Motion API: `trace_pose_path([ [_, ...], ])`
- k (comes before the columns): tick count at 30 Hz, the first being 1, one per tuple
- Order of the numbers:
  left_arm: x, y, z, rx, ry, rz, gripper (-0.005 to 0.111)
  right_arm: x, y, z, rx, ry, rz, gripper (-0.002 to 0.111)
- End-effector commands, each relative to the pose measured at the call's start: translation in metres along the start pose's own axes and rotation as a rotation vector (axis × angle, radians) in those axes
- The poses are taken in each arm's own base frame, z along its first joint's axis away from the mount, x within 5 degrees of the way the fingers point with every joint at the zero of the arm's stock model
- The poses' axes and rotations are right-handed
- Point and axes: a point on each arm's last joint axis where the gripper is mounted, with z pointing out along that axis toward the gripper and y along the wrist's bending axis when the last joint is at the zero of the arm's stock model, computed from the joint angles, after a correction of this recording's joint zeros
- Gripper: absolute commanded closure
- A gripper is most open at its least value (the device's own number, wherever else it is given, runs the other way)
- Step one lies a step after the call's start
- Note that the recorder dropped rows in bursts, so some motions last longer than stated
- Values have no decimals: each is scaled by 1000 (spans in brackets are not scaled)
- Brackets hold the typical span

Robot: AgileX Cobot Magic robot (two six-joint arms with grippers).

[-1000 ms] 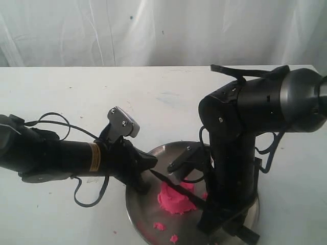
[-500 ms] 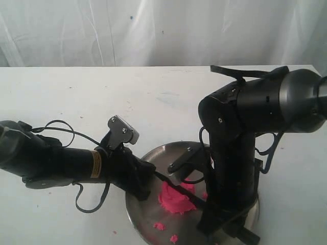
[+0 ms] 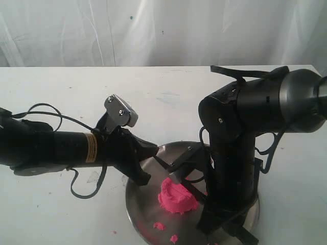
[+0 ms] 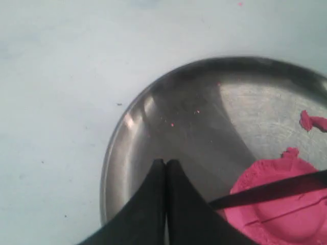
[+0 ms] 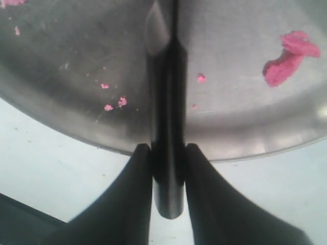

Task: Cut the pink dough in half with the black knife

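Note:
The pink dough (image 3: 177,197) sits as one lump on the round steel plate (image 3: 134,204). In the left wrist view the pink dough (image 4: 278,217) has a faint groove on its flat top. The black knife's blade (image 4: 271,188) crosses over it; I cannot tell whether it touches. In the exterior view the black knife (image 3: 164,166) slants from the plate's far-left rim towards my right arm (image 3: 240,132). My right gripper (image 5: 167,151) is shut on the knife's handle (image 5: 167,117) at the plate's edge. My left gripper (image 3: 150,153) is shut and empty beside the blade tip, its fingers (image 4: 153,204) over the plate (image 4: 127,153).
Small pink crumbs (image 3: 159,225) lie on the plate near its front, and a larger scrap (image 5: 288,56) shows in the right wrist view. The plate stands on a white table (image 3: 76,97). A white curtain hangs behind. The left arm's cable (image 3: 76,189) loops over the table.
My left gripper has risen. The blade now sits higher over the dough, and more of the top shows.

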Motion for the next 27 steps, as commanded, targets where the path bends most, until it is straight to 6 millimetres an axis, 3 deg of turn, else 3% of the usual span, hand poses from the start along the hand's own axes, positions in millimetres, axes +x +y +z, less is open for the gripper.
trace_pose_path([
  [1, -9, -3, -9, -16, -3, 32, 107, 0, 0, 1, 1, -6, -1, 108],
  [12, -2, 2, -10, -77, 77, 22, 107, -2, 0, 1, 3, -19, -1, 108],
  [21, -19, 11, -30, -239, 70, -124, 107, -2, 0, 1, 3, -18, -1, 108],
  [27, -29, 0, -25, -101, -54, -43, 107, -2, 0, 1, 3, -18, -1, 108],
])
